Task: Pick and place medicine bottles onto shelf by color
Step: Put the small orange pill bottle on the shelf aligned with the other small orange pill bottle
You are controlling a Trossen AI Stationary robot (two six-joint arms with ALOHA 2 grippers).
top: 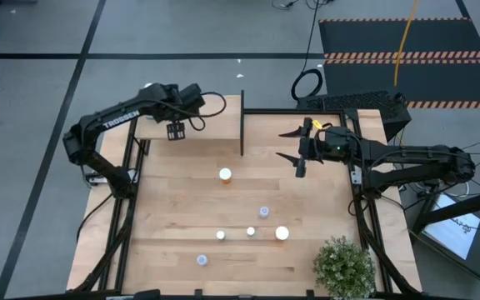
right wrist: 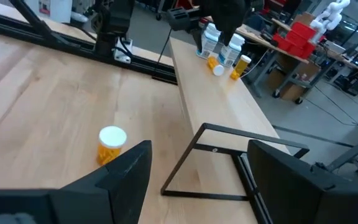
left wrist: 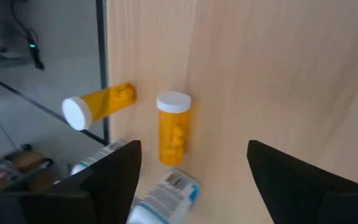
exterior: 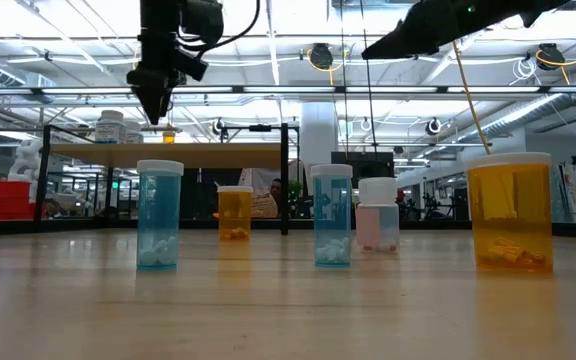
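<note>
1. The left gripper (top: 176, 131) hangs above the shelf (top: 215, 125) near its left end, fingers spread and holding nothing, over bare board beside a cluster of bottles.
2. On the shelf board, an upright orange bottle (left wrist: 173, 126) stands beside an orange bottle lying on its side (left wrist: 98, 106); a labelled white bottle (left wrist: 166, 198) sits just beside them.
3. The right gripper (top: 293, 144) hovers beyond the shelf's black upright panel (top: 242, 123), fingers apart and empty.
4. On the tabletop (top: 182, 200), one white-capped orange bottle (top: 225, 175) stands alone near the shelf.
5. Five more bottles stand toward the front edge, among them a blue bottle (exterior: 159, 214) and a large orange bottle (exterior: 509, 212).
6. A potted plant (top: 343, 267) occupies the front right corner.
</note>
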